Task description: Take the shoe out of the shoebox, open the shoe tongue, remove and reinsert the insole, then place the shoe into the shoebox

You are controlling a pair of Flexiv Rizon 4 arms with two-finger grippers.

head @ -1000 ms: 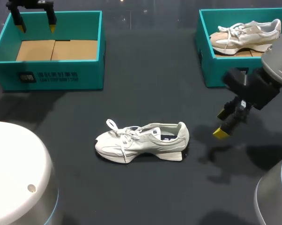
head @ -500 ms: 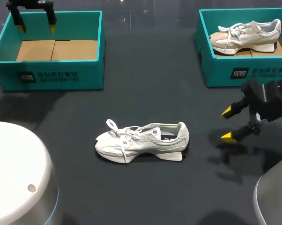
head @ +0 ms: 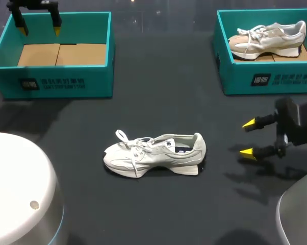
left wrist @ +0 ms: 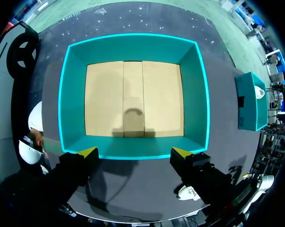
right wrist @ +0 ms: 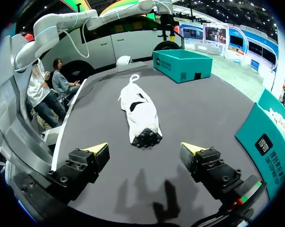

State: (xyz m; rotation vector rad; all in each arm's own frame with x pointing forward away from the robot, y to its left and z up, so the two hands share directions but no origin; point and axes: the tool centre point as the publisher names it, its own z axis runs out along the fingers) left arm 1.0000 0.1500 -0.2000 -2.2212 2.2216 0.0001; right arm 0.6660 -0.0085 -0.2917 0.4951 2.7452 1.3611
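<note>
This looks like a robot demo table at a trade show. A dark worktop holds a left shoebox, a right shoebox, a loose shoe and a boxed shoe. A left hand and a right hand hang over it.

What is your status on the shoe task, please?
Left hand open above the left shoebox. Right hand open, facing heel of the shoe, not touching. It sits upright on the table. Nothing between.
</note>
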